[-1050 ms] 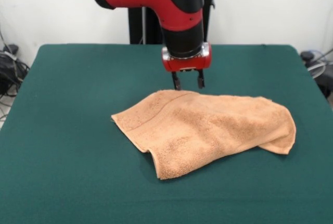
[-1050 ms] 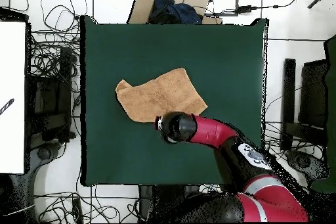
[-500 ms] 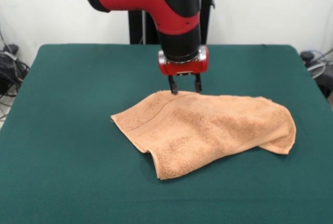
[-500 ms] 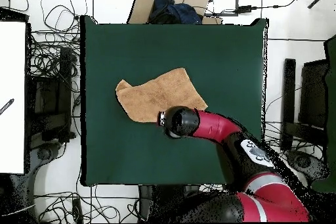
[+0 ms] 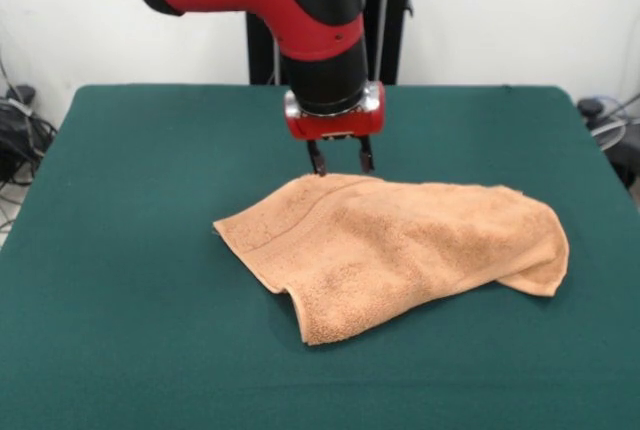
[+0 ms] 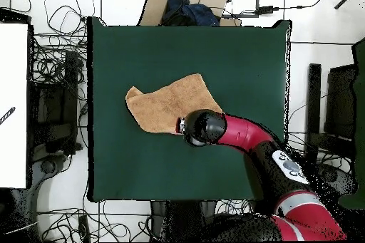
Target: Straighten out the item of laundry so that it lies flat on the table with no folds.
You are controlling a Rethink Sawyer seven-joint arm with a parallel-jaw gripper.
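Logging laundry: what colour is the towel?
Peach-orange towel, clearest in the front view.

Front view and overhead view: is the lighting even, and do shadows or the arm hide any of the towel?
Front view: soft, even light; the towel casts only a thin shadow along its near edge, and the open gripper stands clear above its far edge. Overhead view: no glare on the table; the arm covers the towel's edge nearest the robot.
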